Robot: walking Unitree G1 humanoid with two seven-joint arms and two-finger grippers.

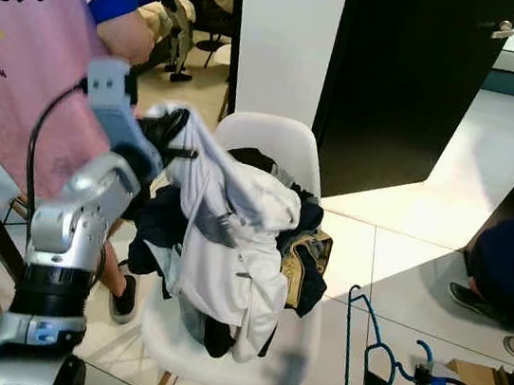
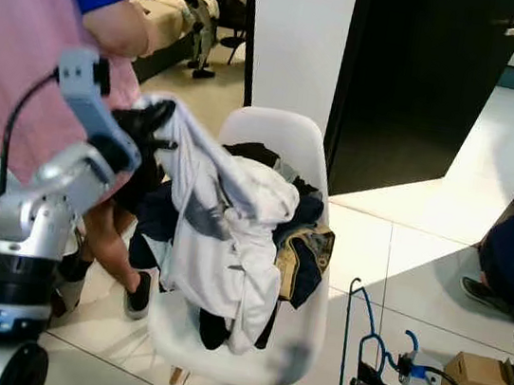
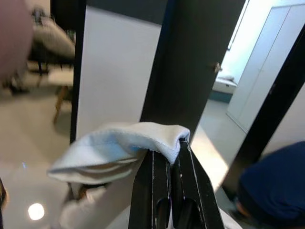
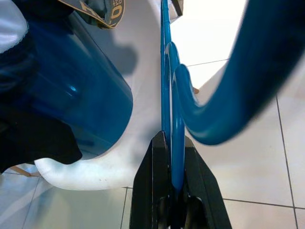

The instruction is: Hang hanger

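Fingers of left hand (image 3: 169,164) pinch white garment (image 1: 222,236); right hand (image 4: 172,157) clamps blue hanger (image 4: 167,86).

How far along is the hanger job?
Done: left gripper is shut on a fold of the white garment, lifting it off the clothes pile on the white chair; right gripper is shut on the blue hanger, low beside the chair. Left: garment isn't on the hanger, and nothing is hung.
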